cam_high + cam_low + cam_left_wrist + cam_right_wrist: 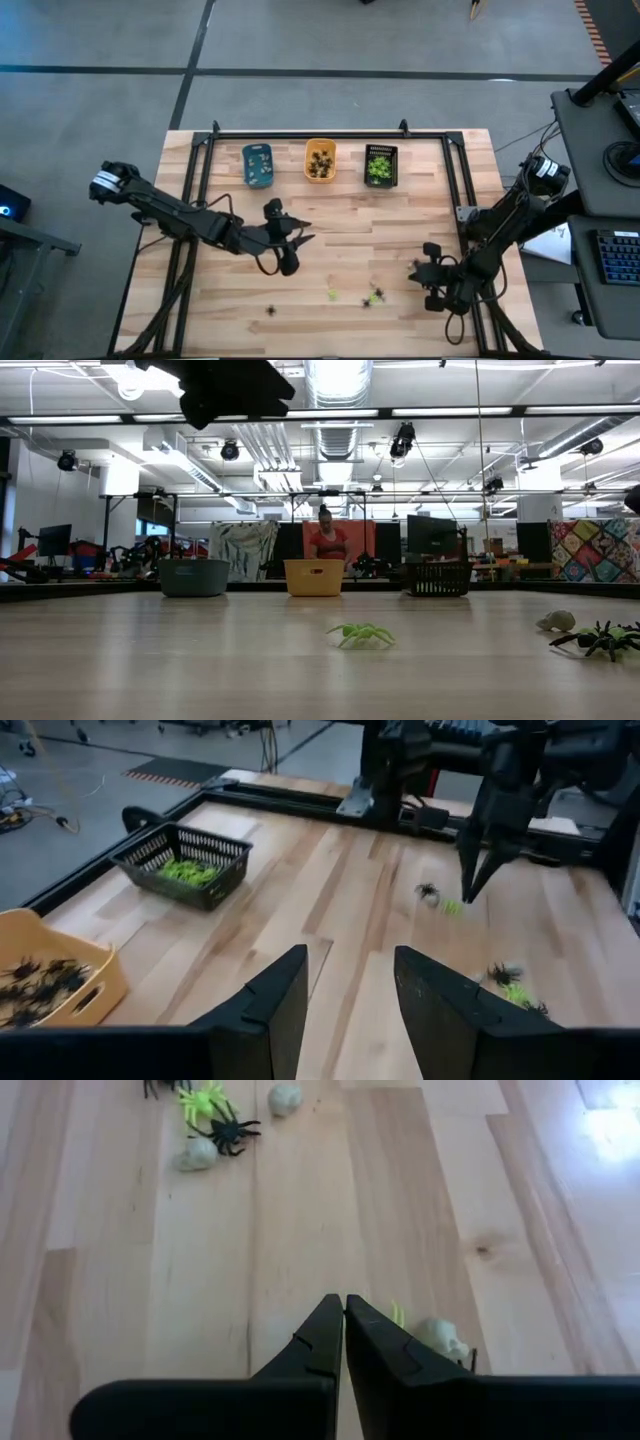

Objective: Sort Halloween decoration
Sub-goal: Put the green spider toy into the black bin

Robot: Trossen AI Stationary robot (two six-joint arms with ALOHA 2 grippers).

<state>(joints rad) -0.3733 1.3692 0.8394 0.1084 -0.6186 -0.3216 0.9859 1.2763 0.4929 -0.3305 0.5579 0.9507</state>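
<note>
The left hand [292,243] hangs over the middle of the desk [400,215] with its fingers [275,995] spread apart and nothing between them. The right hand [428,272] is low over the desk's right side, near the front edge, and its fingers [322,1342] are pressed together at the tips, holding nothing. Just beside those tips lie a pale figure [441,1337] and a sliver of yellow-green one [396,1314].

Three trays stand in a row at the far side: a blue tray [258,164] on the left with a few small pieces in it, an orange tray [320,160] in the middle holding black spiders [35,977], and a black basket [381,165] on the right holding yellow-green spiders [187,871].

The loose decorations lie on the near half of the desk. A black spider [271,311] sits alone at near left. A yellow-green spider [333,295] lies near the middle front, and just right of it a small cluster [374,296] mixes yellow-green, black and pale figures. In the right wrist view this cluster shows a black spider [231,1130] touching a yellow-green one, with two pale lumps [196,1153] close by.

A person [326,542] sits in the room beyond the desk.
</note>
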